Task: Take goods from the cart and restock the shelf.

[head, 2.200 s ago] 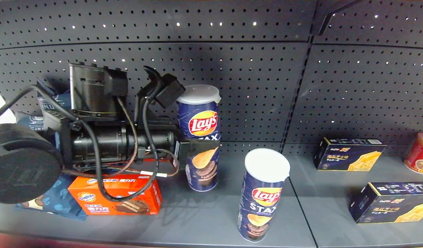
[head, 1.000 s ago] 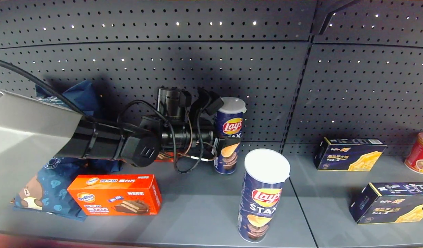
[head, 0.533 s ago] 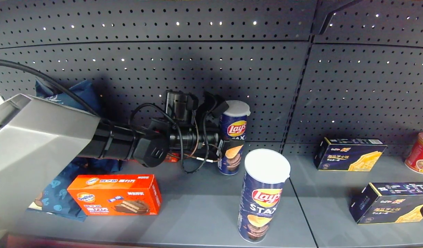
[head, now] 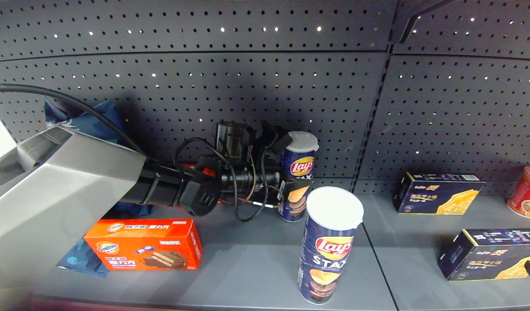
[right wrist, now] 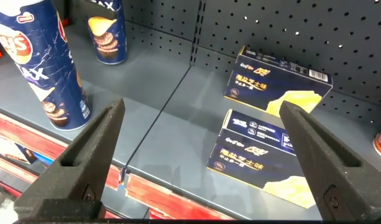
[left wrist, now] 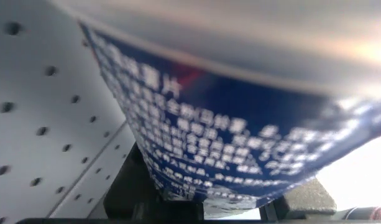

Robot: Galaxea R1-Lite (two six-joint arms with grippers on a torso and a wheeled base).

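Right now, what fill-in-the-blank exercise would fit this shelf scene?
The left claw is ___ on the rear can.
The right claw is ___.
The box left of the front can is ___.
Missing words: shut; open; orange.

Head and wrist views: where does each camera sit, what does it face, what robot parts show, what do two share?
Head: on the head, facing down at the shelf; left gripper holds rear can.
Left wrist: on that wrist, close against rear can; fingers flank it.
Right wrist: facing the shelf front; right gripper open.
Shared: head and right wrist show the front can.
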